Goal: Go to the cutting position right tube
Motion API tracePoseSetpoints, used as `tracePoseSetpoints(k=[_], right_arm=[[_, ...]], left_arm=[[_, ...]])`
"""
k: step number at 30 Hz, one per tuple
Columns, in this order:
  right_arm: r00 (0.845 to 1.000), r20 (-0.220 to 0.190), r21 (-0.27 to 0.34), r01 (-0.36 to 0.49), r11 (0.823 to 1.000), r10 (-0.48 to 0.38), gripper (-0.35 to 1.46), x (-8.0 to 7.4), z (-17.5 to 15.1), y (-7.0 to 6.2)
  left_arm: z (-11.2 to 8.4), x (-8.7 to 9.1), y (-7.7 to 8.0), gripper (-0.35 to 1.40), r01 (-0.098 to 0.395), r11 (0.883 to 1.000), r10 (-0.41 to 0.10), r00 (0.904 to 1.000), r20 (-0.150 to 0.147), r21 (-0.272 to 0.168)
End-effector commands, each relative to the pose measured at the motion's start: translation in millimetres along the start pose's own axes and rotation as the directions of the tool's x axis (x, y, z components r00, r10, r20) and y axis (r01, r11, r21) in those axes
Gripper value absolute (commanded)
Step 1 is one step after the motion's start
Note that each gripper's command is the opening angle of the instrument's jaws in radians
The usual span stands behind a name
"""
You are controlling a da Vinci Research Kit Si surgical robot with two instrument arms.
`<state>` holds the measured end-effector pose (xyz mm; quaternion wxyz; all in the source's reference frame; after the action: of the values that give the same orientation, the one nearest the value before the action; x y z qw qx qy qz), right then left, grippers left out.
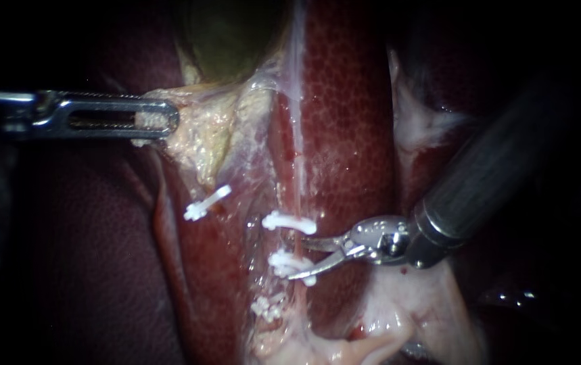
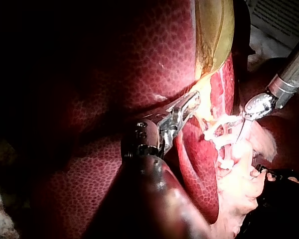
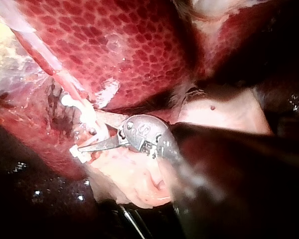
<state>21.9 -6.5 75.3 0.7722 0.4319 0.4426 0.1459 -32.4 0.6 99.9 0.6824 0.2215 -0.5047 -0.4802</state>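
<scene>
Nearest the endoscope, the right instrument (image 1: 298, 257) holds its curved blades parted astride the right tube (image 1: 297, 199), between an upper clip (image 1: 290, 222) and a lower clip (image 1: 289, 263). The right wrist view shows that gap more plainly, with the lower blade lying against the lower clip. The endoscope alone takes in a third clip (image 1: 207, 203) off to the left. Farther back, the left instrument (image 1: 161, 122) is clenched on pale tissue of the gallbladder (image 1: 229, 34). The left wrist view shows its yellow-green body against the liver (image 1: 351, 122).
</scene>
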Motion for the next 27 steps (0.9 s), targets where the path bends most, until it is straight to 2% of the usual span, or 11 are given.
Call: tracePoseSetpoints(k=[1,13,27], right_arm=[[1.000,-0.009,0.009,0.002,1.000,-0.002,1.25,0.1,0.2,0.0],[0.998,-0.064,0.103,-0.001,0.995,0.007,1.23,1.3,1.6,0.5],[0.992,-0.117,0.150,-0.028,0.988,0.045,1.23,2.1,2.3,0.9]], left_arm=[[0.0,0.0,0.0,-0.35,0.000,1.000,0.000,1.0000,0.000,0.000],[0.0,0.1,0.0,-0.35,0.000,1.000,0.000,1.0000,0.000,-0.001],[0.1,0.1,0.0,-0.35,-0.001,1.000,0.001,1.0000,0.001,-0.001]])
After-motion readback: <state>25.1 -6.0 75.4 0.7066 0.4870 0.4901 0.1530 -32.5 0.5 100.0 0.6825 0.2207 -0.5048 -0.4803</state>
